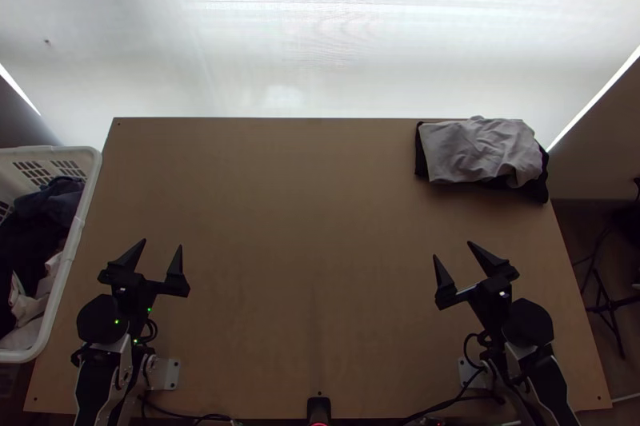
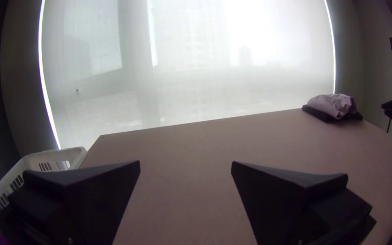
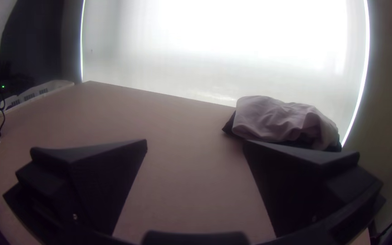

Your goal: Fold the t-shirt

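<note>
White plastic basket (image 1: 82, 218) beside the table (image 1: 304, 226), dark and pale clothes (image 1: 50, 201) inside. Next, the left gripper (image 1: 162, 243) has its jaws spread wide, nothing between; the right gripper (image 1: 452, 249) gapes likewise, empty. At the far right corner, grey cloth (image 1: 480, 150) lies rumpled on black cloth (image 1: 534, 188); whether either's the t-shirt, I can't tell.

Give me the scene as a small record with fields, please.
Left gripper: open, empty, above table, near left
Right gripper: open, empty, above table, near right
Grey cloth: wrinkled, on black cloth, far right corner
Basket: white, beside table's left edge, holding dark and light clothes
T-shirt: cannot tell which cloth it is
</note>
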{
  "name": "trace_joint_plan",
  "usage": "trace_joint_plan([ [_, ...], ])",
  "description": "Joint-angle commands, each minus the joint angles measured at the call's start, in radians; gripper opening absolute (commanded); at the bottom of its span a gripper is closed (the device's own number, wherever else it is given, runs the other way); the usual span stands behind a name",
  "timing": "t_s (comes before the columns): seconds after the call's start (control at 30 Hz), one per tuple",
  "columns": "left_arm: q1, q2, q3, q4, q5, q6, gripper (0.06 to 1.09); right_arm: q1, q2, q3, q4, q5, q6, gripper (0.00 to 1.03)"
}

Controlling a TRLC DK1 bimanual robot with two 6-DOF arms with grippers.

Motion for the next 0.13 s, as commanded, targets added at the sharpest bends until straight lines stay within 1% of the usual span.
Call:
trace_joint_plan([
  [0.0, 0.000, 0.001, 0.000, 0.000, 0.000, 0.001, 1.04, 0.000, 0.000, 0.000, 0.000, 0.002, 0.000, 0.98],
  [0.1, 0.000, 0.001, 0.000, 0.000, 0.000, 0.001, 1.04, 0.000, 0.000, 0.000, 0.000, 0.002, 0.000, 0.98],
])
